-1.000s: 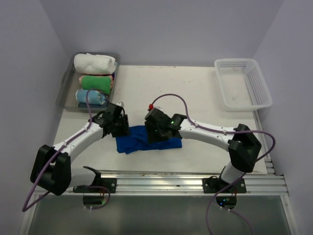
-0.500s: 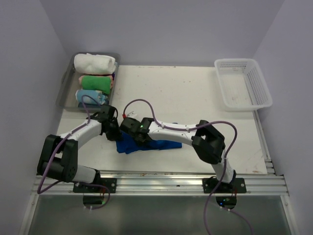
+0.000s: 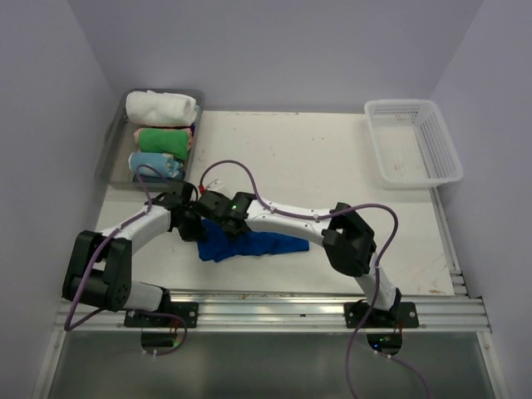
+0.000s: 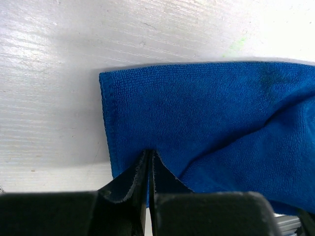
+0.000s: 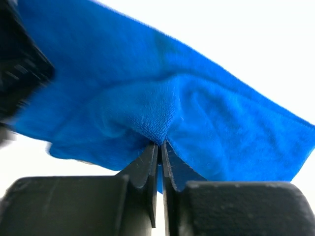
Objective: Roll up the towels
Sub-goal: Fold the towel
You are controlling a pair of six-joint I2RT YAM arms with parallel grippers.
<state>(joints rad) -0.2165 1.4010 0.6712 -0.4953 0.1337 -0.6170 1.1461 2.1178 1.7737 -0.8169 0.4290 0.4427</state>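
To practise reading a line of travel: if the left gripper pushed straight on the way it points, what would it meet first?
The blue towel: the left gripper is shut on it. Past the cloth, seemingly only bare table; depth is unclear.

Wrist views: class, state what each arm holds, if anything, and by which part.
Both hold the blue towel: the left jaws pinch its edge near a corner; the right jaws pinch a raised fold of it.

Bare tabletop point(image 3: 324, 162) between tray point(image 3: 113, 143) and basket point(image 3: 413, 151)
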